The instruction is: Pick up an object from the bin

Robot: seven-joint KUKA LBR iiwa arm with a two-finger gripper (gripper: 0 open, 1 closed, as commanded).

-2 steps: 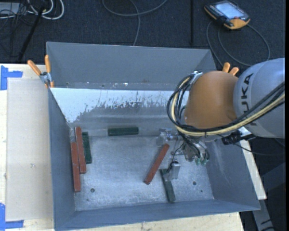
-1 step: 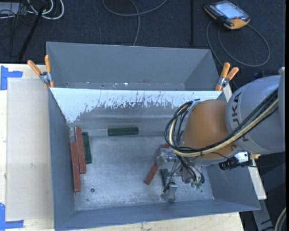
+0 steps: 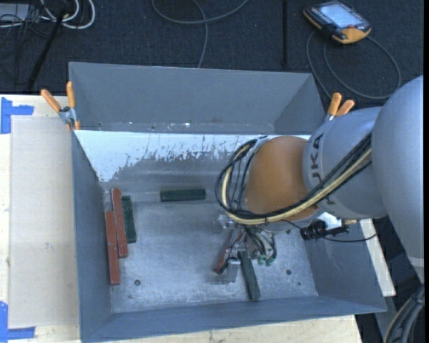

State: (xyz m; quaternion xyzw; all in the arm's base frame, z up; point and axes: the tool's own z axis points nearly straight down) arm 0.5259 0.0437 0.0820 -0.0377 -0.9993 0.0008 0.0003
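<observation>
Gripper [image 3: 231,264] low over floor of bin [image 3: 200,98], nr front wall, right of centre. Open or closed: can't tell. Small red-brown block [image 3: 220,263] at its left side; dark green bar [image 3: 251,281] just beside, angled twd front wall. Along left wall: red-brown bars [image 3: 114,241], green bar [image 3: 129,220]. Second green bar [image 3: 184,195] nr back wall, well apart.

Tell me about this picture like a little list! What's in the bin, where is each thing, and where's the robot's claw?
container: grey metal bin
gripper: down near the bin floor, front, right of middle
nearest things: front green bar and small reddish piece, both right by the gripper
left side: two reddish-brown bars along the left wall, left green bar beside them
back: back green bar, lying alone
held: cannot tell
</observation>
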